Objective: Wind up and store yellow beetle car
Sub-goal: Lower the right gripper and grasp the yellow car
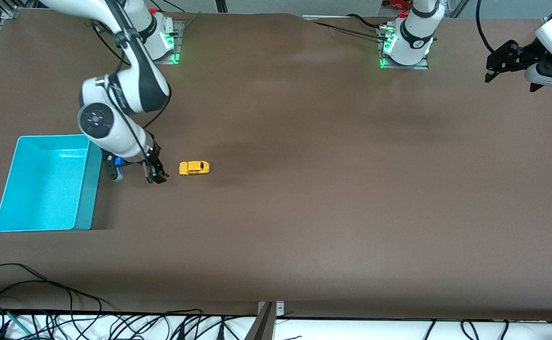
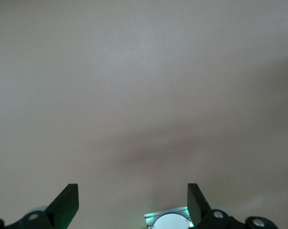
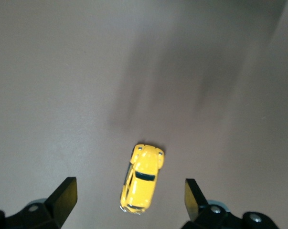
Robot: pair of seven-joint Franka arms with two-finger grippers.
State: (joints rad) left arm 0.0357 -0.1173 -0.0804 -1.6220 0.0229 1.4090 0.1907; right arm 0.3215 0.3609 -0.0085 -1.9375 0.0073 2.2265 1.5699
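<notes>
Resting on the brown worktop [image 1: 304, 212] near the turquoise plastic bin [image 1: 87, 198], the small yellow beetle car [image 1: 194, 167] lies near the fully open, empty right tool [image 1: 136, 174], while the left tool [image 1: 510, 71], also open and empty, waits over the worktop's left-arm end.

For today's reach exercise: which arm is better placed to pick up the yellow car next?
Right. The right gripper is open, well above the table near the yellow beetle car. The left gripper, also open, waits up at the left arm's end of the table.

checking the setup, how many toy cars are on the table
1: the yellow beetle car sits on the table, beside the turquoise bin. None seem hidden.
</notes>
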